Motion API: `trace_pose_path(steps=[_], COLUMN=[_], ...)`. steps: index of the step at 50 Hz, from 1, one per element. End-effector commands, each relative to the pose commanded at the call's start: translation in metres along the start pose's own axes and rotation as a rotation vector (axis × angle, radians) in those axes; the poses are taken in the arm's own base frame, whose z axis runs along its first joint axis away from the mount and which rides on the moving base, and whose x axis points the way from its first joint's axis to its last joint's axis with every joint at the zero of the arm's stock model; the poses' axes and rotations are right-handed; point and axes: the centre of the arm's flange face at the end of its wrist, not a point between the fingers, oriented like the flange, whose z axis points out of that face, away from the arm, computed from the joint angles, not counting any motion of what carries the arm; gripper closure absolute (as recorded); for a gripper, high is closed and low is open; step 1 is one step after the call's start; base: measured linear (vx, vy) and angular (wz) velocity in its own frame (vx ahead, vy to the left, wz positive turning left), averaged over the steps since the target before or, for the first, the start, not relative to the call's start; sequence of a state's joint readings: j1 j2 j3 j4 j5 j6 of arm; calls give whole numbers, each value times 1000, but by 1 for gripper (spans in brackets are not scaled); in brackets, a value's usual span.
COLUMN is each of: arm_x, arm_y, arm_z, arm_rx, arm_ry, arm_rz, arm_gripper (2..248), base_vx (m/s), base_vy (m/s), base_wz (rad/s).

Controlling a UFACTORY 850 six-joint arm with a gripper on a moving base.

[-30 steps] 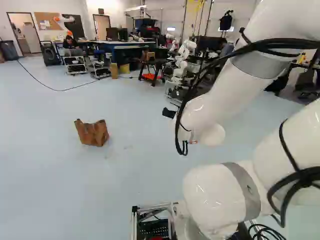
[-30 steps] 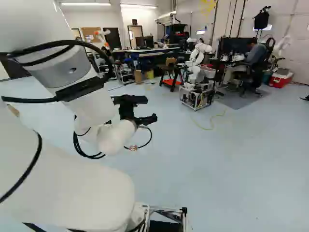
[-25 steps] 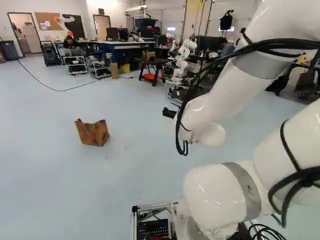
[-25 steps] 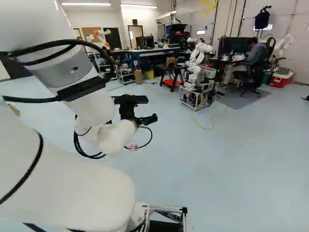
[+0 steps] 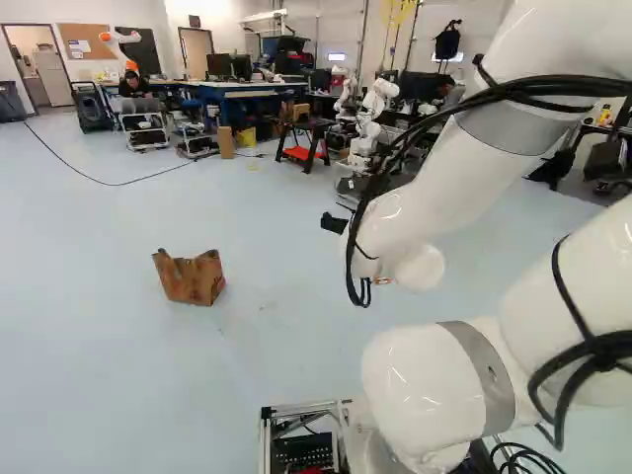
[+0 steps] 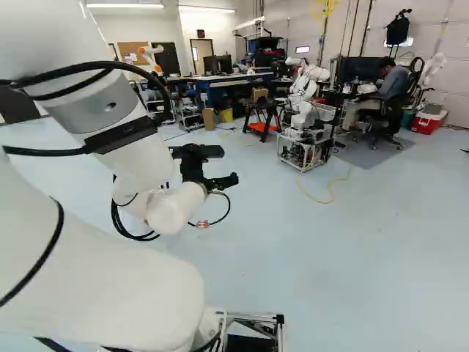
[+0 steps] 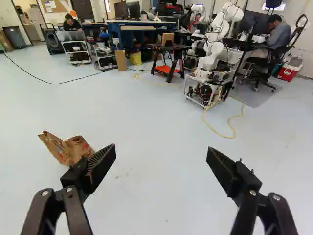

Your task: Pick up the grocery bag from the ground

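Plainly, the brown grocery bag [image 5: 190, 279] sits creased on the pale blue floor [image 5: 99, 365], left of the middle in the left base view and well apart from the white arm [image 5: 425, 207]. The black gripper [image 6: 230, 166] has its two fingers [image 7: 101, 169] spread wide, and in the wrist view the bag shows just past one of them, outside the gap. Farther ahead, another robot [image 7: 211, 56] stands on a cart [image 7: 194, 101], a yellow cable [image 7: 232, 128] lying near it
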State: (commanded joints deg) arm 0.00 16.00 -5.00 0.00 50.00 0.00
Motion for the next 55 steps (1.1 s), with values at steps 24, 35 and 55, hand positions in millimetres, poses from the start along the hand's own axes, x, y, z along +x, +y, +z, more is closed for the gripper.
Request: trace_pose_path(steps=[24, 35, 55], arm_x=[0, 0, 0], arm_y=[0, 0, 0], arm_z=[0, 0, 0], arm_rx=[0, 0, 0], arm_ry=[0, 0, 0], arm_rz=[0, 0, 0], arm_gripper=[3, 3, 3], base_vx=[277, 193, 155], base_vy=[196, 322, 310], base_wz=[-190, 670, 755])
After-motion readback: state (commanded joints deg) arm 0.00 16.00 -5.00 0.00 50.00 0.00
